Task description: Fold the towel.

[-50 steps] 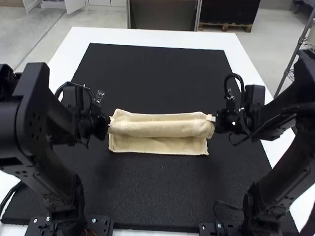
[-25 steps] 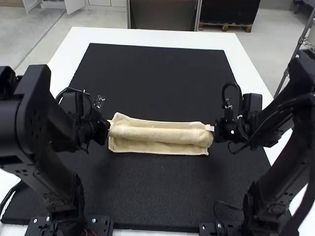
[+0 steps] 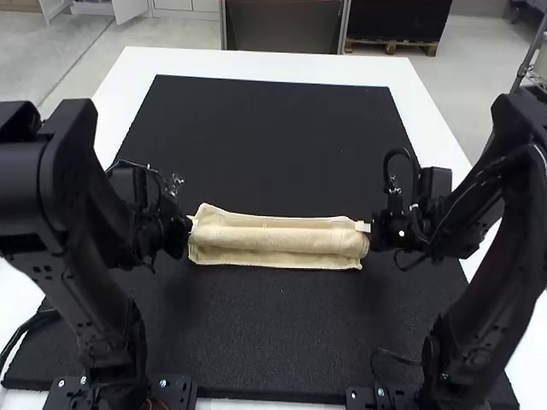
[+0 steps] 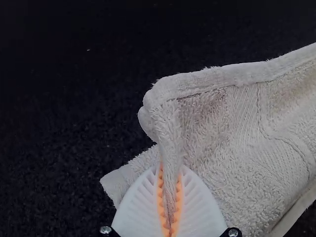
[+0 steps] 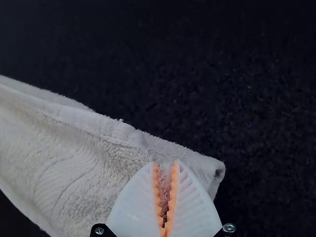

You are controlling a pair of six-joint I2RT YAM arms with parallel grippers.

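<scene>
Slightly narrower now, the towel (image 3: 278, 240).

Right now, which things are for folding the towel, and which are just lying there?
For the job:
- towel, in a long strip
- left gripper, jaws pinching one end
- right gripper, jaws pinching the other end

Just there:
- black mat, under the towel
- white table, under the mat

no readable text, labels, numbers or signs can be made out.
</scene>
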